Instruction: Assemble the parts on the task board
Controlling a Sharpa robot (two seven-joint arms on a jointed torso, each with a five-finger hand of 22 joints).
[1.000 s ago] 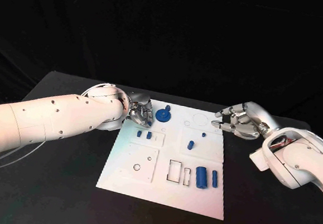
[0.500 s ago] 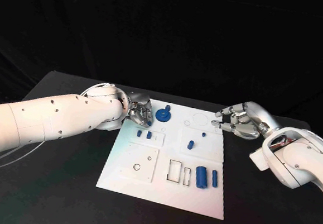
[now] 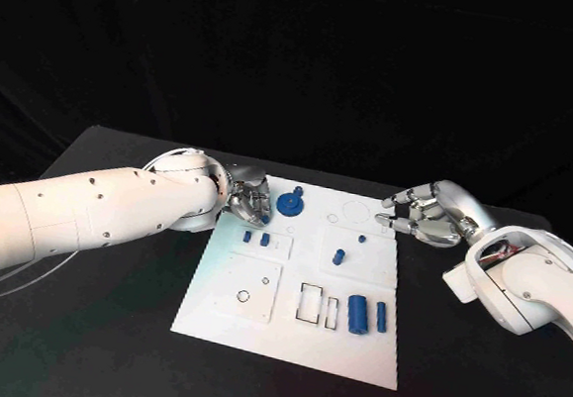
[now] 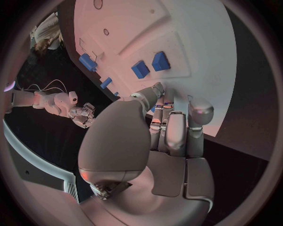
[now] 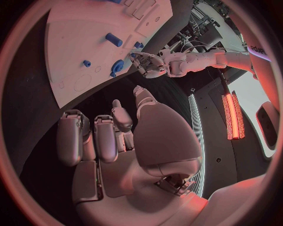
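Stillness over the last second: left hand [image 3: 246, 200], fingers curled around a small blue part, stays by the board's [image 3: 235, 311] far-left corner; right hand [image 3: 421, 215] hovers open; parts [image 3: 358, 314] lie unassembled.

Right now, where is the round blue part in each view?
Head view: the round blue part stands near the task board's far edge, beside the left hand.
Right wrist view: the part lies beside that hand.
Left wrist view: cannot tell, behind the fingers.
Shared landmark: the left hand.
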